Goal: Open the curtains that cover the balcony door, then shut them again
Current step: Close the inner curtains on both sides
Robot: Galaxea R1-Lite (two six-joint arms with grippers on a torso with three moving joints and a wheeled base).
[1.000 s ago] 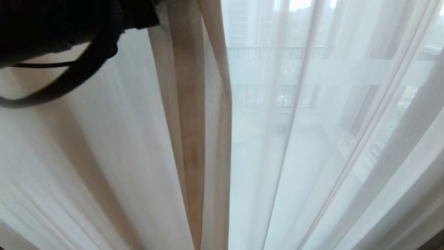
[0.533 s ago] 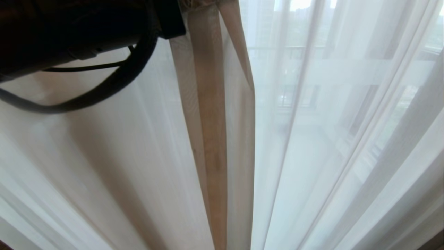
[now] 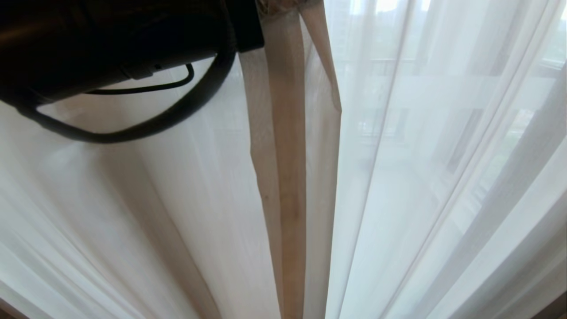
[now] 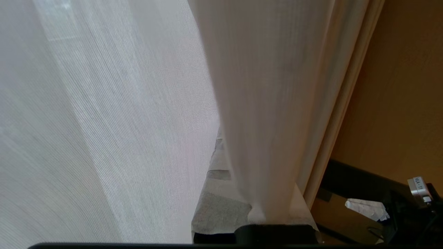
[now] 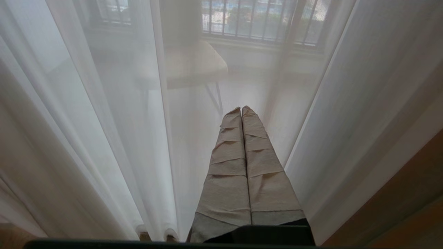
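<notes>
The left tool (image 3: 283, 5), at the top of the head view, is clamped on a gathered edge of the beige drape (image 3: 285, 146), which hangs in a narrow fold between spreads of white sheer (image 3: 443, 133). The curtains fill the whole head view; the balcony door itself cannot be picked out, only pale shapes of railing through the sheer. With the window covered from side to side, the step in hand looks like the closing pull. The next move calls for an even sideways draw with the grip held, so the cloth slides along its track rather than slipping free. The left wrist view alone shows the pinched drape (image 4: 266, 121) bunched at the tool and a brown wall (image 4: 401, 86) beside it. The right wrist view alone shows the right tool (image 5: 241, 110), its taped fingers (image 5: 232, 166) pressed together on nothing, pointing at the sheer, and a table (image 5: 193, 65) out on the balcony.
</notes>
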